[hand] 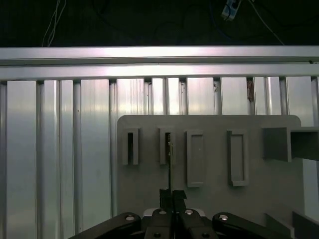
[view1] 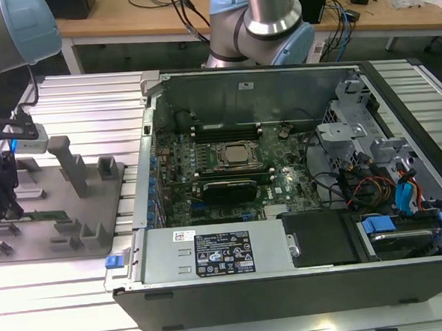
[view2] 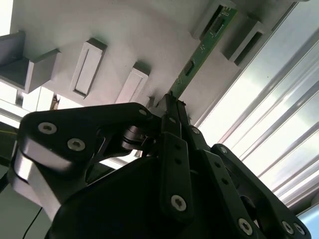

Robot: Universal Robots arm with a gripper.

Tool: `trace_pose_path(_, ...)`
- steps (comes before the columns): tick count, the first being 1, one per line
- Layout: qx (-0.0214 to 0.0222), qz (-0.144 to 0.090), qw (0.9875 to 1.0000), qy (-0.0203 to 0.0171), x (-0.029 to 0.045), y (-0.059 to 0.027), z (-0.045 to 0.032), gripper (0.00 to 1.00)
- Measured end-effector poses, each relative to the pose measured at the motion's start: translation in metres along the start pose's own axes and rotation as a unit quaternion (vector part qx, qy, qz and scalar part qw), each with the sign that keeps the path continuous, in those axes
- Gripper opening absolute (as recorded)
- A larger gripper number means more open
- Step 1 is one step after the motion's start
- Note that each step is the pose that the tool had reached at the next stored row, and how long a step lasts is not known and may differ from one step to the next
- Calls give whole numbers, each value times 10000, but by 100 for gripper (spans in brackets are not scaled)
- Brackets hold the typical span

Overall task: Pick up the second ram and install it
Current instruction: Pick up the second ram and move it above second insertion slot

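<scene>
On the tray (view1: 83, 241) at the exterior view's left, the ram (view2: 202, 52) stands on edge, with the jaws closed on one end. It is judged light, stiff and fragile. Hold it by the flat faces, without bending.

Nothing can be read. In the exterior view, the power supply (view1: 166, 253) inside the open computer case (view1: 289, 300) carries a black-and-white label (view1: 223, 261) with rows of print and small logos too fine to make out. A small white sticker (view1: 182, 236) beside it is also illegible. In the second wrist view, the marks on the second ram (view2: 202, 52) are unreadable too.
</scene>
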State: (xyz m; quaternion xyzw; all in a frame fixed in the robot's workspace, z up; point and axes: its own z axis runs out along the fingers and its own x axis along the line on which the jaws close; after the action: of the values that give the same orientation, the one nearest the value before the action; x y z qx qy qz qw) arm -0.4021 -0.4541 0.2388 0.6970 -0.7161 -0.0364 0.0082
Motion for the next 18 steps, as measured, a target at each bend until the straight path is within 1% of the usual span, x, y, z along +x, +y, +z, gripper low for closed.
trace_pose_path(3, 0, 0, 10000, 0, 0, 1, -14, 9)
trace_pose_path(8, 0, 0, 10000, 0, -3, 4, -75, 9)
trace_pose_path(13, 0, 0, 10000, 0, -7, 11, -177, 9)
trace_pose_path(16, 0, 0, 10000, 0, -10, 16, -256, 9)
trace_pose_path(18, 0, 0, 10000, 0, -10, 17, -271, 9)
